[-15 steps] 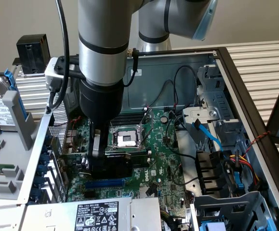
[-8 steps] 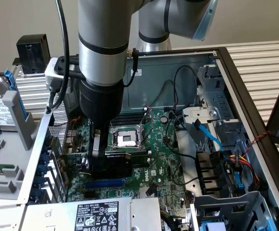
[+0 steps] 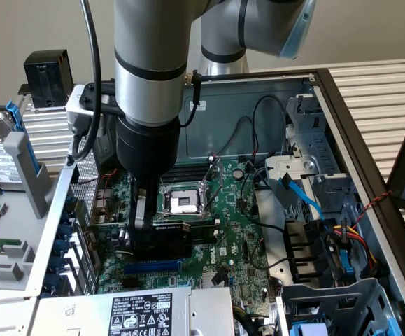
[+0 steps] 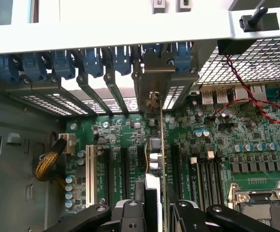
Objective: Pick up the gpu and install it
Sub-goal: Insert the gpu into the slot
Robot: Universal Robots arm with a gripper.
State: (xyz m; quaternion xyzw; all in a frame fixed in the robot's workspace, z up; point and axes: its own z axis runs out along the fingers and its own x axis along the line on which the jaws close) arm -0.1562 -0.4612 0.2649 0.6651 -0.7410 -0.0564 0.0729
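Open PC case [image 3: 370,175] lay on a slatted bench, motherboard [image 3: 237,238] exposed. Gripper [image 3: 140,234] was clamped on the gpu [image 3: 178,236], held on edge over the expansion slots [image 4: 106,169], bracket toward the rear slot covers [image 4: 89,92]. Card looked light, stiff and fragile; best pinched by shroud and board edges, off the components.

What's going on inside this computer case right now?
A robot arm has its end effector closed on the gpu, holding the card on edge low over the motherboard of an open computer case. In the wrist view the card stands in line with the expansion slots, its metal bracket reaching the rear slot openings. Whether it is fully seated cannot be told.
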